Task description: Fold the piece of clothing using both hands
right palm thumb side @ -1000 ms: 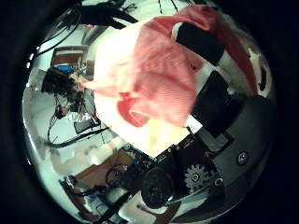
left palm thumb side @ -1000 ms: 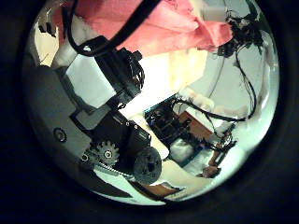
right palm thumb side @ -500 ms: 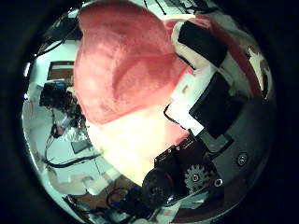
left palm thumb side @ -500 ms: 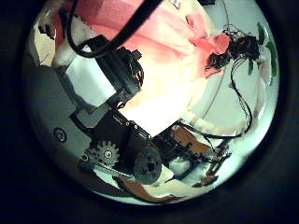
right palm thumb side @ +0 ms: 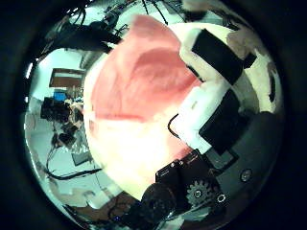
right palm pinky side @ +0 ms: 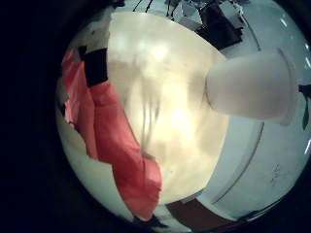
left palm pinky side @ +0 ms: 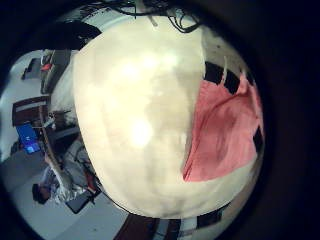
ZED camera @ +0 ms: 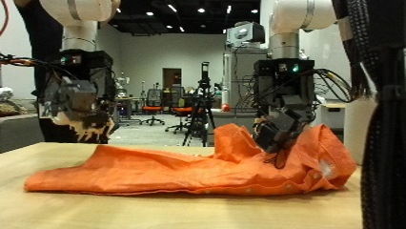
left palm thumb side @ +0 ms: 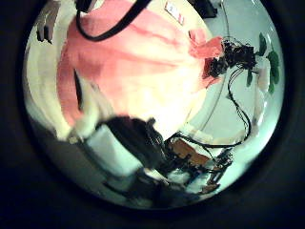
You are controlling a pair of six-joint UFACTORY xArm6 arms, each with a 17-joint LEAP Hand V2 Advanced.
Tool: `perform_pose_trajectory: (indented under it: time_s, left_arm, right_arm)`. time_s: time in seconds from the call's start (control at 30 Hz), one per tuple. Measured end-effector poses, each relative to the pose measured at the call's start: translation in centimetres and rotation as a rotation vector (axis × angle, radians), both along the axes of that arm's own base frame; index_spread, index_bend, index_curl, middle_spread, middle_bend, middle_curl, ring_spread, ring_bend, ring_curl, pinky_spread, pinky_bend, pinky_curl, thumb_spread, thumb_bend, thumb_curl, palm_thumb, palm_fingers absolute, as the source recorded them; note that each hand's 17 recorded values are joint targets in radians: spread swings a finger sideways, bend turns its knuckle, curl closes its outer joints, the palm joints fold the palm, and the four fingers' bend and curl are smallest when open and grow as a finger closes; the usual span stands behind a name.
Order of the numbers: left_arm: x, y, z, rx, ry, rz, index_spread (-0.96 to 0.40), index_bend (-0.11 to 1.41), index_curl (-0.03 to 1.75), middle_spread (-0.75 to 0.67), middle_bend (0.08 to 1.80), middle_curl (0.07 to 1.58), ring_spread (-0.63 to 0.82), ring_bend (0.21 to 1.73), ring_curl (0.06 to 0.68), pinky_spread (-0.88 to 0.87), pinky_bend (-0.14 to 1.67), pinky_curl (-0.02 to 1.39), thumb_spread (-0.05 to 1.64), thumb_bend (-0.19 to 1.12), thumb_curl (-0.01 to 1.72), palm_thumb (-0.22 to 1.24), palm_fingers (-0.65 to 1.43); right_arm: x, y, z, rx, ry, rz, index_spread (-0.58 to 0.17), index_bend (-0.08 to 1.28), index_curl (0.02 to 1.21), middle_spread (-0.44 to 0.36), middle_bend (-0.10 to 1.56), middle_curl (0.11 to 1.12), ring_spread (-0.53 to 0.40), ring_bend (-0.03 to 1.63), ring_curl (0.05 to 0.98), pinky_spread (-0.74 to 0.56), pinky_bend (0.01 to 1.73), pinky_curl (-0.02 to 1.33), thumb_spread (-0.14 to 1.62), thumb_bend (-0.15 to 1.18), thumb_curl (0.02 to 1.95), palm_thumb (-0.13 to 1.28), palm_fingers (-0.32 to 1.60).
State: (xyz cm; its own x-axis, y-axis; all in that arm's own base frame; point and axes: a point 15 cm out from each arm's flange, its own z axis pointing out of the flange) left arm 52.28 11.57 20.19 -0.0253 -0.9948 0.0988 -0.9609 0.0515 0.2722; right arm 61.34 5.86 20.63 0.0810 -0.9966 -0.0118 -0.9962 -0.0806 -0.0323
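The orange piece of clothing (ZED camera: 203, 167) lies in a long crumpled heap across the wooden table (ZED camera: 76, 205), stretching from under the left hand (ZED camera: 76, 105) to the right hand (ZED camera: 282, 124); the right hand has its fingers curled down into a raised bunch of the cloth, pinching it, while the left hand hangs above the garment's other end, apart from it, fingers curled on nothing. Compared with half a second ago, both thumb side palm views show more of the cloth filling the picture, so both palms are closer to it; a white bin shows beside the table.

Garment (left palm thumb side: 143, 67) spread close beneath the palm
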Motion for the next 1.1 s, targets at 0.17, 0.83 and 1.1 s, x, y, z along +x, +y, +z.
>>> perform_pose_trajectory:
  time_s: [0.17, 0.83, 1.1]
  left_arm:
    - [0.1, 0.7, 0.8, -0.018, -0.025, 0.03, 0.0, 0.14, 0.62, 0.17, 0.26, 0.37, 0.17, 0.61, 0.392, 0.05, 0.52, 0.54, 1.37, 0.26, 0.7, 0.45, -0.12]
    - [-4.2, -7.3, 9.1, -0.107, -0.078, -0.098, 0.07, 0.15, 0.36, 0.35, 0.17, 0.28, 0.5, 0.42, 0.277, 0.52, 0.38, 0.37, 1.32, 0.07, 0.45, 0.46, -0.05]
    - [-6.4, -12.0, 6.9, -0.115, -0.06, -0.173, 0.07, 0.16, 0.32, 0.34, 0.17, 0.27, 0.51, 0.4, 0.268, 0.53, 0.37, 0.34, 1.32, 0.02, 0.4, 0.49, -0.04]
  right_arm:
    - [1.3, -0.4, 2.1, 0.007, -0.072, -0.009, -0.34, 0.28, 0.66, -0.123, 0.77, 0.62, -0.246, 1.17, 0.575, -0.43, 0.93, 0.74, 1.51, -0.01, 0.31, 0.8, 0.34]
    - [-12.1, -7.7, 16.0, -0.013, 0.024, 0.071, -0.349, 0.42, 0.58, -0.051, 0.64, 0.52, -0.078, 0.77, 0.399, 0.19, 0.45, 0.52, 1.56, -0.01, 0.22, 0.7, 0.1]
    - [-19.2, -12.4, 10.0, 0.011, 0.185, 0.108, -0.309, 0.26, 0.47, -0.012, 0.53, 0.45, 0.01, 0.61, 0.321, 0.24, 0.37, 0.43, 1.38, -0.03, 0.21, 0.58, 0.1]
